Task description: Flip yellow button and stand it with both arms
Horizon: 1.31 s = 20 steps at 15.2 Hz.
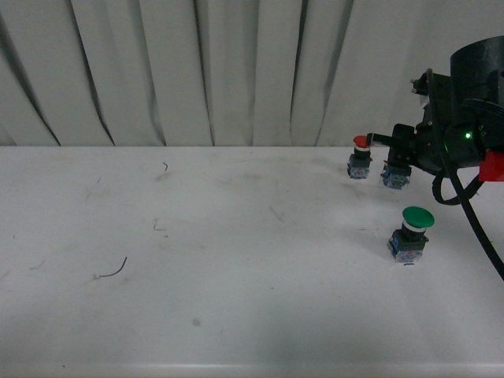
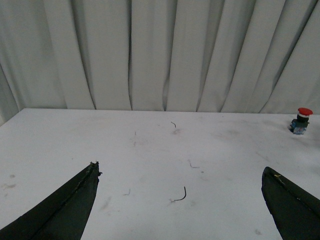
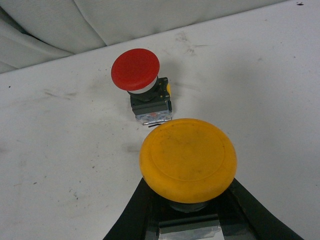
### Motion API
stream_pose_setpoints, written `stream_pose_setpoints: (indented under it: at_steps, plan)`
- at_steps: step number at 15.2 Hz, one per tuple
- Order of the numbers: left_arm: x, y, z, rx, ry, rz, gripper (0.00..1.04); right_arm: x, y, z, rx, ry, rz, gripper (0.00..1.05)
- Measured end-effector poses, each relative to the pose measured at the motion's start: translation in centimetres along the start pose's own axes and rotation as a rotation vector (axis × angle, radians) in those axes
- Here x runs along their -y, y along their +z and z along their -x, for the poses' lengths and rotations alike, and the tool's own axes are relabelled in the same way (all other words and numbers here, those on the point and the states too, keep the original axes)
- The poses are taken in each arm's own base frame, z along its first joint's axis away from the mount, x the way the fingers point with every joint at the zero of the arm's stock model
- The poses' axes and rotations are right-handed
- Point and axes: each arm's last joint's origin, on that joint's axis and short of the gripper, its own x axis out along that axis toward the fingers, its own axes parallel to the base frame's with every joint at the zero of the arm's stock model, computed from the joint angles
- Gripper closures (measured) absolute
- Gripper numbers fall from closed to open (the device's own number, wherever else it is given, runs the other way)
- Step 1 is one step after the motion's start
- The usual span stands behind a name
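My right gripper (image 3: 189,202) is clamped on the smooth, round yellow mushroom-capped plastic button (image 3: 187,159), cap up over the scuffed white worktop (image 3: 60,150); my left gripper (image 2: 181,167) is spread wide.

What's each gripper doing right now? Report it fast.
Left gripper: open, empty.
Right gripper: closed on the yellow button.

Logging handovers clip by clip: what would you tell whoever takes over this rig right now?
Left gripper: open, empty, over the table.
Right gripper: fingers on either side of the yellow button, below its cap; whether they clamp it is hidden.
Yellow button: cap up, beside the red button at the far right; the green button is nearer.
Done: it looks upright.
Left: check that it rests on the table, release, back off.
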Motion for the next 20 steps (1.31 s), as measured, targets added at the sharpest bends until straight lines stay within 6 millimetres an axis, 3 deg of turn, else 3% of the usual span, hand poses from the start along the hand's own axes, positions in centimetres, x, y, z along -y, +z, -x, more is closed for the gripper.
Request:
stream_pose_setpoints:
  at_steps: [5, 13, 20]
  plan:
    - [0.0, 0.0, 0.0, 0.000, 0.000, 0.000, 0.07, -1.1, -0.4, -1.9, -0.023, 0.007, 0.016, 0.78]
    - [0.0, 0.0, 0.0, 0.000, 0.000, 0.000, 0.07, -1.0, -2.3, -2.2, -0.018, -0.021, 0.075, 0.78]
    - [0.0, 0.0, 0.0, 0.000, 0.000, 0.000, 0.07, -1.3, -2.8, -2.2, -0.020, -0.017, 0.094, 0.78]
